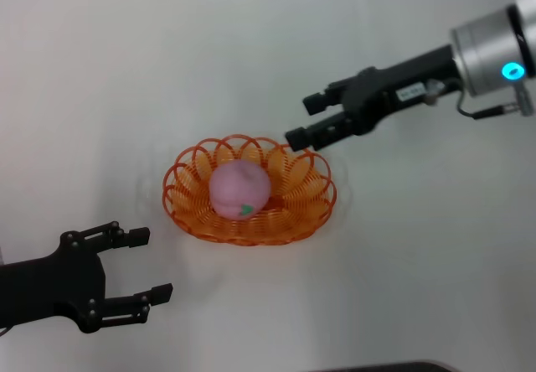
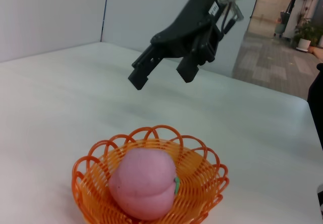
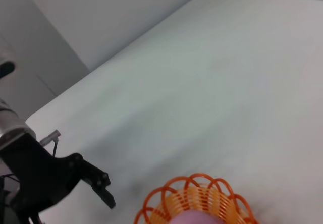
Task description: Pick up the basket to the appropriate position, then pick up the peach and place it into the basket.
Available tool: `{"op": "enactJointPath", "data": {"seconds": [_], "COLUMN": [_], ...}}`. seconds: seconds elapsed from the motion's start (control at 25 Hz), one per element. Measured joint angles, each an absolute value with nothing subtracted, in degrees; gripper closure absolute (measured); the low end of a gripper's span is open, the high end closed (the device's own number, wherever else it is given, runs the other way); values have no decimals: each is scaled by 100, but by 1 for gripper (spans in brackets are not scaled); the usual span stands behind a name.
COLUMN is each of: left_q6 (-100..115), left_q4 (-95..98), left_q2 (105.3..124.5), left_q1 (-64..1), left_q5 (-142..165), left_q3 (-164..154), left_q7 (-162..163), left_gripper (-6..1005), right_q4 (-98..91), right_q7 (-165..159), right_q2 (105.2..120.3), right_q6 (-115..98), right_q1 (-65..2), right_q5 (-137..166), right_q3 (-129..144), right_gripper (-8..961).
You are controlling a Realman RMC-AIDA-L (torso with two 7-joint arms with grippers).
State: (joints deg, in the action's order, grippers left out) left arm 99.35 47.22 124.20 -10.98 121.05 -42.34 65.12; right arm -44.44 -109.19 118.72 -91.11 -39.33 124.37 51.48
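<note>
The orange wire basket (image 1: 297, 189) sits on the white table at the middle of the head view. The pink peach (image 1: 239, 188) lies inside it, its green leaf mark facing the front. Both also show in the left wrist view: basket (image 2: 207, 176), peach (image 2: 144, 183). My right gripper (image 1: 305, 119) is open and empty, raised just beyond the basket's far right rim; it shows in the left wrist view (image 2: 162, 73) above the basket. My left gripper (image 1: 148, 263) is open and empty, near the front left, apart from the basket. The right wrist view shows the basket rim (image 3: 169, 201).
The white table (image 1: 126, 95) stretches around the basket on all sides. Its front edge meets a dark strip (image 1: 394, 366) at the bottom of the head view. A wall and a corridor show behind the table in the left wrist view.
</note>
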Motion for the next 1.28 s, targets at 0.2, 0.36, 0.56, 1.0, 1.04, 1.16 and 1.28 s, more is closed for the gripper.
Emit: {"op": "enactJointPath", "data": {"seconds": [0.2,0.36,0.56,1.0,1.04,1.16,1.28], "left_q6": [9934,9906,9897,9860,9857,9852,9852], "left_q4": [4704,4661,4584,4456,4441,4428,4428], "left_q2": [12418,12419,12415,12410,12410,12410,12410], "left_q1": [-1114,-1121,-1125,-1134,-1134,-1134,-1134], "left_q5": [12101,12087,11923,11874,11874,11874,11873], "left_q3": [-4226,-4226,-4211,-4210,-4210,-4210,-4175], "left_q7": [6562,6568,6571,6574,6574,6574,6574], "left_gripper": [170,170,170,170,170,170,170], "right_q4": [-4454,-4397,-4134,-3641,-3638,-3636,-3634], "right_q7": [-9664,-8755,-8189,-6894,-6854,-6798,-6731], "right_q2": [11887,11954,11961,11961,11961,11962,11962], "right_q6": [-9184,-9080,-8956,-8951,-8952,-8954,-8956], "right_q1": [-3384,-2949,-2655,-2210,-2185,-2153,-2133], "right_q5": [12325,12298,12285,12278,12278,12278,12289], "right_q3": [5110,5103,4996,4407,4404,4412,4427], "right_gripper": [8,7,7,8,8,8,8]}}
